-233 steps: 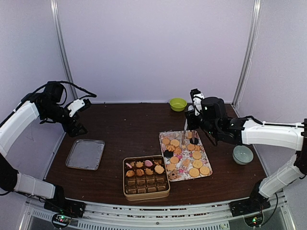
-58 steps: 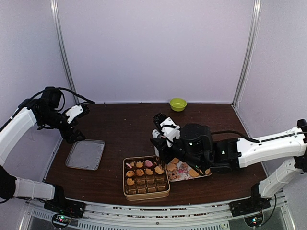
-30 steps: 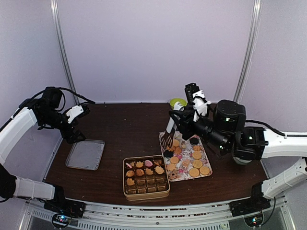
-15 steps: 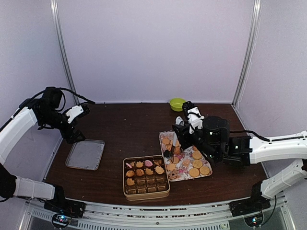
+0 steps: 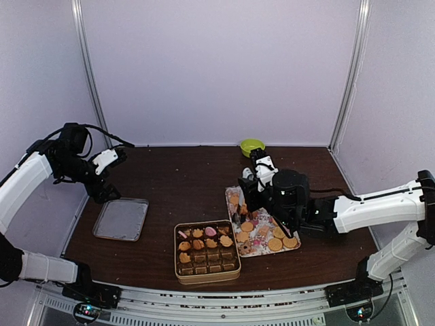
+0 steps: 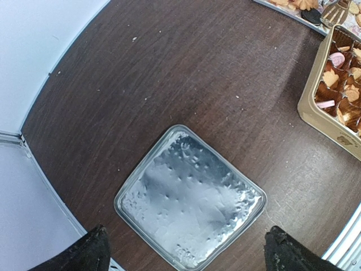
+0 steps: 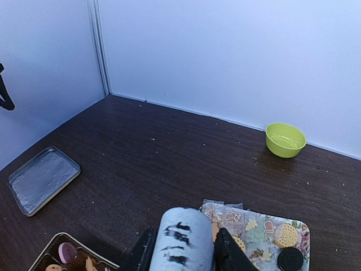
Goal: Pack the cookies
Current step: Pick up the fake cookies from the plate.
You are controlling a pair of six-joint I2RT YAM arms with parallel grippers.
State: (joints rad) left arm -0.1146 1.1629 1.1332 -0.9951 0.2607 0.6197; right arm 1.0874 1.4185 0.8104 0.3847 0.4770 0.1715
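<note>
Cookies (image 5: 275, 231), mostly round and golden with two dark ones (image 7: 290, 258), lie on a patterned sheet (image 5: 293, 244). More cookies (image 5: 204, 238) fill the back rows of a gold tin (image 5: 207, 273) of brown paper cups. My right gripper (image 5: 249, 197) is shut on the pale cylindrical handle (image 7: 183, 237) of a slotted spatula. The spatula blade (image 6: 335, 12) hangs at the sheet's left edge, by the tin's far right corner. My left gripper (image 6: 189, 254) stands wide open above a silver lid (image 6: 189, 197), holding nothing.
A small green bowl (image 5: 252, 147) stands at the back of the table, behind the sheet. The silver lid (image 5: 121, 219) lies left of the tin, near the table's left edge. White walls close in the table on three sides.
My right arm has moved left, bringing the spatula blade low over the sheet's left edge. The left arm has moved slightly.
</note>
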